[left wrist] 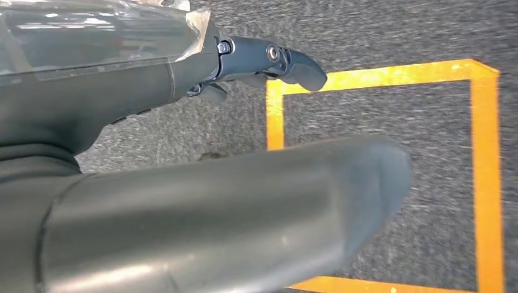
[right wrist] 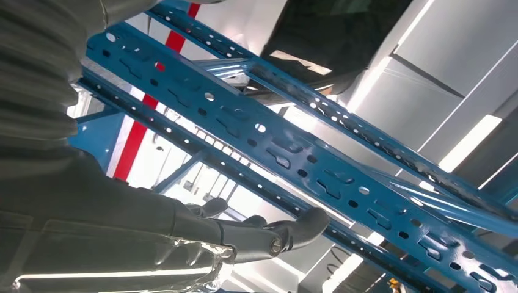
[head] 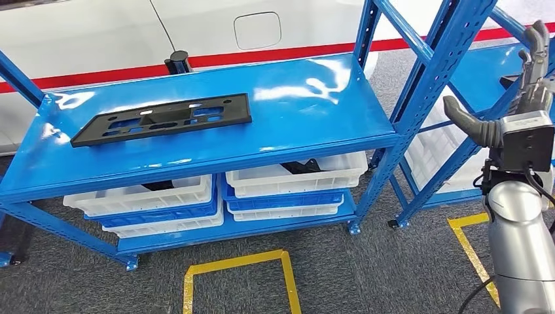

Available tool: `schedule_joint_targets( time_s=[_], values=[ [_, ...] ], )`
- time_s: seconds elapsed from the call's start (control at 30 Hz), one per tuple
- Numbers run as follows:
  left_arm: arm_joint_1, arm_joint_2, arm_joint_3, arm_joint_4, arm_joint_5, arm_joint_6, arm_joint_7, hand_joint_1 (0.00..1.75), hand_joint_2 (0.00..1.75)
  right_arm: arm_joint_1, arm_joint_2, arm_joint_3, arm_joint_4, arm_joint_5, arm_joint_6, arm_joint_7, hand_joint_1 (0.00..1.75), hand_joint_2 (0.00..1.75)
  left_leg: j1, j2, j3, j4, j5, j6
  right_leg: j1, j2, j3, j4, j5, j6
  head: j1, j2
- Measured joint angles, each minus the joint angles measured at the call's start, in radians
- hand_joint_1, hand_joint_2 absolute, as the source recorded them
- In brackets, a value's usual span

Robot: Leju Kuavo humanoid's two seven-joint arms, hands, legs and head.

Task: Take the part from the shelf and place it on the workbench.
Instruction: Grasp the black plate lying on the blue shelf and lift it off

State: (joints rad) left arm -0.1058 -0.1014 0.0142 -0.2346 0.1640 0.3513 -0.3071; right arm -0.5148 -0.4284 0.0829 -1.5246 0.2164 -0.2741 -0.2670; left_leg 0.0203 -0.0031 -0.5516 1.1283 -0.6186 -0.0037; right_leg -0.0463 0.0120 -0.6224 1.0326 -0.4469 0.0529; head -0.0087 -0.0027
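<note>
Our right hand [head: 531,91] was raised, open and empty; our left hand [left wrist: 269,61] seemingly empty too; the part [head: 163,118] lay untouched on the shelf [head: 314,85].

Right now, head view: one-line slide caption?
Black part lies flat on blue shelf; right hand raised, empty.

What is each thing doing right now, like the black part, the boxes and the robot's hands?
Part: lying flat on the blue shelf, nothing touching it.
White bins: pushed in under the shelf top, something dark inside two.
Right hand: raised beside the shelf post, fingers apart, holding nothing.
Left hand: hanging over the carpet and yellow tape, holding nothing.
</note>
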Motion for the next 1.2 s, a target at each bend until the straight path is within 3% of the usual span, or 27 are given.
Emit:
schedule_joint_targets(
  time_s=[0.07, 0.1, 0.13, 0.2, 0.27, 0.37, 0.43, 0.5, 0.57, 0.6, 0.63, 0.67, 0.73, 0.77, 0.8, 0.9, 0.97, 1.07, 1.1, 1.13, 1.2],
  values=[
    [0.003, 0.000, 0.000, 0.000, 0.000, 0.000, 0.000, 0.00, 0.00, 0.001, 0.001, 0.002, 0.000, 0.000, 0.000, 0.000, 0.00, 1.75, -0.001, 0.000, -0.097, 0.130, -0.024, 0.002, 0.007, -0.001, 0.008, 0.000, -0.008, -0.011, 0.000, 0.000],
    [0.005, 0.000, 0.000, 0.000, 0.001, 0.000, 0.000, 0.00, 0.00, 0.004, 0.002, 0.003, 0.000, 0.000, -0.001, 0.000, 0.00, 1.75, -0.001, 0.000, -0.132, 0.158, -0.014, 0.006, 0.010, 0.000, 0.013, 0.000, -0.012, -0.016, 0.000, 0.000],
    [0.007, 0.000, 0.000, 0.000, 0.001, 0.000, 0.000, 0.00, 0.00, 0.006, 0.002, 0.004, 0.000, 0.000, -0.001, 0.000, 0.00, 1.75, -0.003, 0.000, -0.152, 0.153, 0.015, 0.012, 0.014, 0.001, 0.018, 0.000, -0.017, -0.020, 0.000, 0.000],
    [0.007, 0.000, 0.000, 0.000, 0.002, 0.000, 0.000, 0.00, 0.00, 0.007, 0.002, 0.005, 0.000, 0.000, -0.002, 0.000, 0.00, 1.75, -0.013, 0.000, -0.133, 0.040, 0.113, 0.034, 0.017, 0.003, 0.031, -0.002, -0.025, -0.023, 0.000, 0.000],
    [0.007, 0.002, 0.000, 0.000, 0.002, 0.000, 0.000, 0.00, 0.00, 0.009, 0.002, 0.006, 0.000, 0.000, -0.002, 0.000, 0.00, 1.75, -0.027, 0.001, -0.096, -0.068, 0.170, 0.053, 0.020, 0.005, 0.040, -0.004, -0.033, -0.018, 0.001, 0.000],
    [0.006, 0.004, 0.000, 0.000, 0.003, -0.001, 0.000, 0.00, 0.00, 0.015, 0.002, 0.006, -0.001, 0.000, -0.003, 0.000, 0.00, 1.75, -0.040, 0.003, -0.080, -0.100, 0.171, 0.062, 0.018, 0.005, 0.045, -0.010, -0.039, -0.003, 0.001, 0.000],
    [0.006, 0.004, 0.000, 0.000, 0.004, -0.001, 0.000, 0.00, 0.00, 0.016, -0.002, 0.006, -0.004, 0.000, -0.003, 0.000, 0.00, 1.75, -0.038, 0.003, -0.060, -0.121, 0.177, 0.066, 0.019, -0.001, 0.042, 0.003, -0.050, 0.004, 0.001, 0.000],
    [0.006, 0.003, 0.000, 0.000, 0.005, -0.003, 0.000, 0.00, 0.00, 0.015, -0.005, 0.005, -0.006, 0.000, -0.004, 0.000, 0.00, 1.75, -0.033, 0.003, -0.041, -0.139, 0.182, 0.072, 0.022, -0.005, 0.001, 0.087, -0.085, 0.001, 0.003, 0.000],
    [0.006, 0.002, 0.000, 0.000, 0.006, -0.004, 0.000, 0.00, 0.00, 0.018, -0.005, 0.006, -0.006, -0.001, -0.004, 0.000, 0.00, 1.75, -0.034, 0.002, -0.036, -0.140, 0.178, 0.076, 0.024, -0.005, -0.069, 0.211, -0.123, -0.003, 0.004, 0.000],
    [0.006, 0.001, 0.000, 0.000, 0.007, -0.004, 0.000, 0.00, 0.00, 0.022, -0.005, 0.006, -0.006, -0.001, -0.004, 0.000, 0.00, 1.75, -0.035, 0.001, -0.034, -0.140, 0.175, 0.077, 0.024, -0.005, -0.095, 0.247, -0.127, 0.001, 0.003, 0.000],
    [0.007, 0.000, 0.000, 0.000, 0.009, -0.004, 0.000, 0.00, 0.00, 0.024, -0.005, 0.006, -0.006, -0.001, -0.004, 0.000, 0.00, 1.75, -0.034, 0.000, -0.031, -0.139, 0.171, 0.077, 0.022, -0.006, -0.103, 0.245, -0.113, 0.009, 0.004, 0.000],
    [0.007, 0.000, 0.000, 0.000, 0.010, -0.004, 0.000, 0.00, 0.00, 0.025, -0.005, 0.006, -0.006, -0.001, -0.005, 0.000, 0.00, 1.75, -0.034, -0.002, -0.026, -0.138, 0.166, 0.075, 0.020, -0.006, -0.092, 0.206, -0.086, 0.020, 0.004, 0.000],
    [0.007, -0.001, 0.000, 0.000, 0.011, -0.004, 0.000, 0.00, 0.00, 0.023, -0.005, 0.006, -0.006, -0.001, -0.005, 0.000, 0.00, 1.75, -0.033, -0.004, -0.016, -0.132, 0.152, 0.066, 0.017, -0.010, -0.035, 0.071, -0.021, 0.037, 0.004, 0.000],
    [0.007, -0.001, 0.000, 0.000, 0.011, -0.004, 0.000, 0.00, 0.00, 0.021, -0.005, 0.006, -0.006, -0.001, -0.005, 0.000, 0.00, 1.75, -0.035, -0.005, -0.014, -0.127, 0.145, 0.061, 0.017, -0.011, -0.011, 0.020, 0.000, 0.037, 0.004, 0.000],
    [0.007, -0.001, 0.000, 0.000, 0.012, -0.004, 0.000, 0.00, 0.00, 0.021, -0.005, 0.006, -0.005, -0.001, -0.005, 0.000, 0.00, 1.75, -0.036, -0.006, -0.014, -0.123, 0.139, 0.056, 0.019, -0.012, 0.004, -0.009, 0.008, 0.032, 0.003, 0.000],
    [0.007, 0.000, -0.001, 0.000, 0.014, -0.003, 0.000, 0.00, 0.00, 0.021, -0.005, 0.006, -0.005, 0.002, -0.004, 0.001, 0.00, 1.75, -0.037, -0.005, -0.016, -0.117, 0.130, 0.047, 0.018, -0.009, 0.011, -0.018, 0.004, 0.011, 0.002, 0.000],
    [0.006, 0.000, -0.001, 0.000, 0.015, -0.003, -0.001, 0.00, 0.00, 0.019, -0.005, 0.006, -0.006, 0.005, -0.001, 0.001, 0.00, 1.75, -0.034, -0.003, -0.037, -0.069, 0.105, 0.035, 0.012, -0.010, 0.020, -0.020, 0.000, -0.001, -0.001, 0.000],
    [0.008, 0.000, -0.001, 0.000, 0.015, -0.003, -0.001, 0.00, 0.00, 0.016, -0.005, 0.008, -0.005, 0.009, 0.004, 0.001, 0.00, 1.75, -0.023, -0.001, -0.137, 0.118, 0.032, 0.019, 0.010, -0.011, 0.033, -0.020, -0.010, -0.016, -0.005, 0.000],
    [0.009, 0.000, -0.001, 0.000, 0.016, -0.003, -0.001, 0.00, 0.00, 0.016, -0.004, 0.010, -0.005, 0.009, 0.005, 0.001, 0.00, 1.75, -0.019, -0.001, -0.169, 0.164, 0.025, 0.016, 0.010, -0.012, 0.036, -0.020, -0.013, -0.019, -0.005, 0.000],
    [0.010, 0.000, -0.001, 0.000, 0.016, -0.003, -0.001, 0.00, 0.00, 0.016, -0.004, 0.011, -0.005, 0.009, 0.006, 0.001, 0.00, 1.75, -0.015, -0.001, -0.185, 0.175, 0.036, 0.014, 0.010, -0.011, 0.040, -0.020, -0.015, -0.020, -0.005, 0.000],
    [0.010, 0.001, -0.001, 0.000, 0.016, -0.003, -0.001, 0.00, 0.00, 0.015, -0.004, 0.013, -0.005, 0.010, 0.007, 0.001, 0.00, 1.75, -0.009, 0.000, -0.160, 0.089, 0.106, 0.014, 0.007, -0.009, 0.049, -0.020, -0.021, -0.018, -0.006, 0.000]
  ],
)
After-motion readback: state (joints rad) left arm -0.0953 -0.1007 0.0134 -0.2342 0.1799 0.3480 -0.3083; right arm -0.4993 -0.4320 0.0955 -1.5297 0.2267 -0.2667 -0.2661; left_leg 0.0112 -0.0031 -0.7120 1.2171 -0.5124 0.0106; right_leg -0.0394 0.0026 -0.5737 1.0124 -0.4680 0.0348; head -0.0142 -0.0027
